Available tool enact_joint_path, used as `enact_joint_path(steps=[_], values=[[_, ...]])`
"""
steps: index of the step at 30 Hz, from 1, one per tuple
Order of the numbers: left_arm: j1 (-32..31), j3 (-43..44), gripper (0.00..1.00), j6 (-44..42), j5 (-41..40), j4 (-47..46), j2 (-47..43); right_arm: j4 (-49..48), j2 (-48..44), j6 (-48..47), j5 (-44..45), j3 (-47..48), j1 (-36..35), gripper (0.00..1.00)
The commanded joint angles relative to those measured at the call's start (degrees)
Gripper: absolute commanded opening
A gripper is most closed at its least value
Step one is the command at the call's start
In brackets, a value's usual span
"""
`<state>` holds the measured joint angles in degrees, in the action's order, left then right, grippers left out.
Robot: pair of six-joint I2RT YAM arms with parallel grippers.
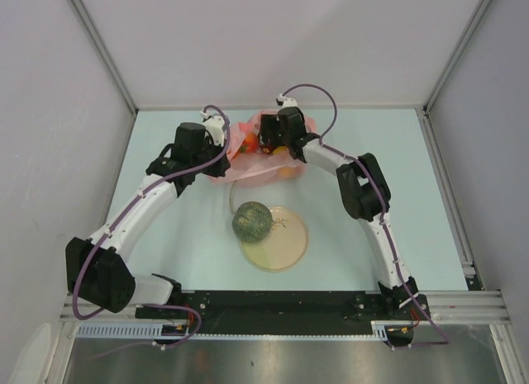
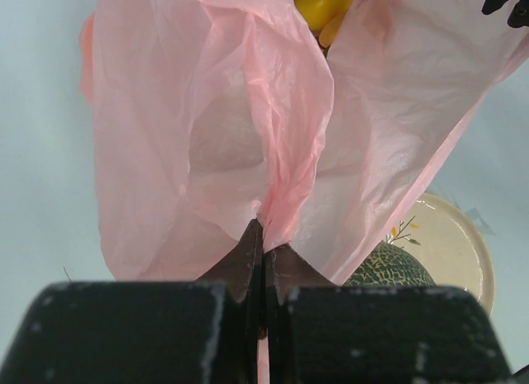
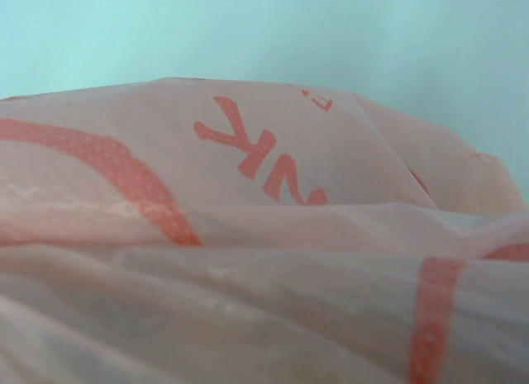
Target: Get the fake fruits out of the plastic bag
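The pink plastic bag (image 1: 248, 157) lies crumpled at the back of the table. My left gripper (image 1: 231, 149) is shut on a fold of the plastic bag (image 2: 273, 136), its fingertips (image 2: 252, 244) pinching the film and holding it up. The right gripper (image 1: 266, 146) reaches down into the bag's mouth, its fingers hidden by film. In the right wrist view only the bag (image 3: 264, 260) with red print shows. A yellow fruit (image 2: 322, 8) sits inside the bag, and an orange one (image 1: 286, 172) shows at its edge. The netted melon (image 1: 252, 221) rests on the plate's rim.
The cream plate (image 1: 285, 245) with a sprig drawing lies in front of the bag, and shows with the melon (image 2: 388, 270) in the left wrist view as the plate (image 2: 450, 235). White walls and metal rails enclose the pale table (image 1: 388, 169).
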<state>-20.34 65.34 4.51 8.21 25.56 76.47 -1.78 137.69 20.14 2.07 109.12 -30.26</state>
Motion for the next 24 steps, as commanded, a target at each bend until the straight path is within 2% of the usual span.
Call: enact_joint_path(steps=[1,7,10,11,14,20,24], values=[[-0.1,2.1,0.0,-0.8,0.7,-0.5,-0.3,0.6,0.0,0.0,-0.1,-1.4,0.6,0.89],[-0.1,1.5,0.0,-0.6,0.8,-1.7,-0.3,0.0,-1.3,-2.8,-0.5,-4.8,0.2,0.88],[-0.1,1.7,0.0,-0.5,0.9,-2.4,0.0,-0.8,-1.9,-4.8,-0.9,-5.8,0.2,0.65],[-0.1,1.9,0.0,-0.6,1.0,-2.5,0.1,-0.9,-2.5,-6.1,-1.2,-6.0,0.2,0.52],[-0.1,2.4,0.0,-1.0,0.6,-2.5,0.2,-1.6,-5.9,-7.4,-1.5,-6.9,0.2,0.41],[-0.1,2.5,0.0,-1.2,0.4,-4.5,0.2,-4.2,-17.0,-10.4,-6.5,-12.4,0.1,0.29],[0.0,2.8,0.0,-0.7,1.4,-5.4,0.9,-5.2,-26.7,-11.1,-10.8,-17.0,-0.1,0.28]])
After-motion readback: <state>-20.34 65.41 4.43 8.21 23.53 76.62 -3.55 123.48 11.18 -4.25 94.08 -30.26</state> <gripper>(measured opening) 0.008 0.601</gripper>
